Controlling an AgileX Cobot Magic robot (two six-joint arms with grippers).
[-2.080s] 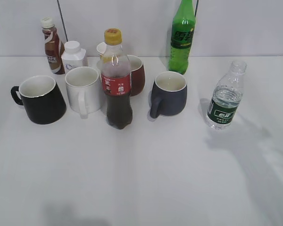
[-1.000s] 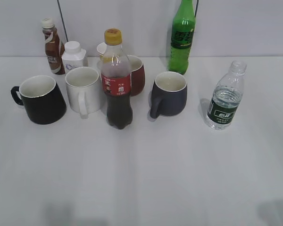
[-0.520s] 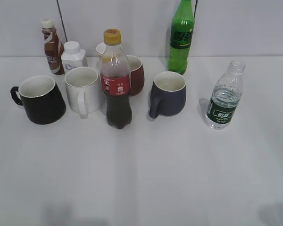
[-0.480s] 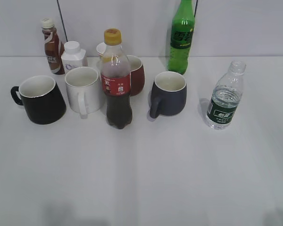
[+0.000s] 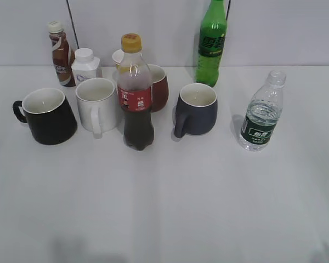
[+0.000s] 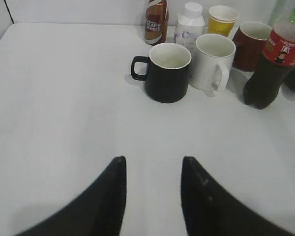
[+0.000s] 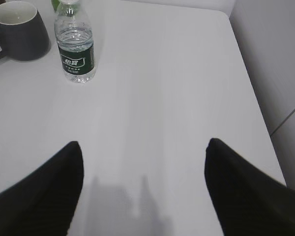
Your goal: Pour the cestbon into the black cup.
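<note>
The cestbon [image 5: 262, 112], a small clear bottle with a dark green label and no cap, stands upright at the right of the table; it also shows in the right wrist view [image 7: 75, 43]. The black cup [image 5: 45, 115] with white interior stands at the left, handle pointing left; it also shows in the left wrist view [image 6: 165, 72]. My left gripper [image 6: 152, 164] is open and empty, well short of the black cup. My right gripper [image 7: 143, 147] is wide open and empty, well short of the cestbon and to its right. Neither gripper shows in the exterior view.
Between the two stand a white mug [image 5: 98, 105], a red-labelled cola bottle [image 5: 135, 93], a dark red mug [image 5: 158, 86] and a navy-grey mug [image 5: 196, 109]. Behind are a tall green soda bottle [image 5: 211, 43], a coffee bottle [image 5: 59, 53], a white jar [image 5: 85, 64] and a yellow paper cup [image 6: 222, 18].
The objects have not moved. A shadow at the lower right of the table in the earlier exterior frames has faded away.
</note>
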